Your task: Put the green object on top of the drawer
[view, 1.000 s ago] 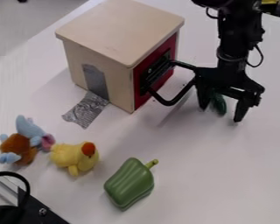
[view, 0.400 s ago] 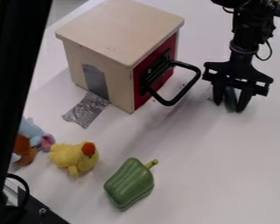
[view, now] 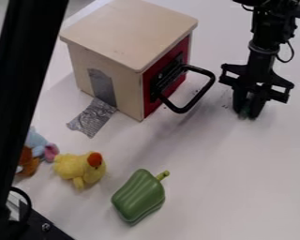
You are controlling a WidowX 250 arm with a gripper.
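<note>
My gripper (view: 248,112) hangs low over the table at the right, beside the drawer's handle, shut on a dark green object (view: 244,113). Only a little of that object shows between the fingers. The wooden drawer box (view: 129,32) has a flat pale top, a red front and a black loop handle (view: 202,89) that sticks out towards the gripper. At the front centre a green toy pepper (view: 138,196) lies on the table, well apart from the gripper.
A yellow plush duck (view: 80,168) and a blue and brown plush toy (view: 33,150) lie at the left. Silver tape (view: 93,117) runs from the box onto the white table (view: 228,187). A black bar (view: 27,84) crosses the left side.
The gripper has moved right, away from the handle, and its fingers have come together on the dark green object. The black bar has entered at the left and shifted slightly right.
</note>
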